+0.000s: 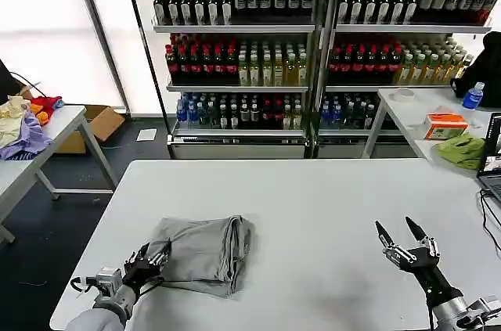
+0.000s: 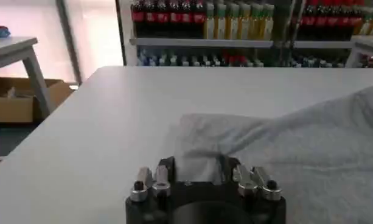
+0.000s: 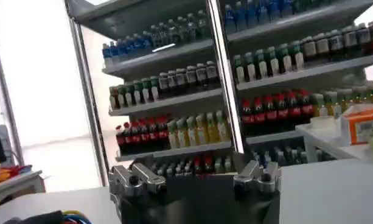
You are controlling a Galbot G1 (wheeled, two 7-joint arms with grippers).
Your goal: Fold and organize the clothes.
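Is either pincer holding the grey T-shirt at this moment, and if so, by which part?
The left pincer is at the near left edge of the folded grey T-shirt; whether it grips cannot be told. The right pincer is open, holding nothing.

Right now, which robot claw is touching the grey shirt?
The left claw. It sits at the near left edge of the folded grey shirt on the white table. The right claw hangs open over bare table, far from it.

A shop-like lab: drink-stocked shelves (image 1: 313,41) behind plain white work tables (image 1: 329,214).
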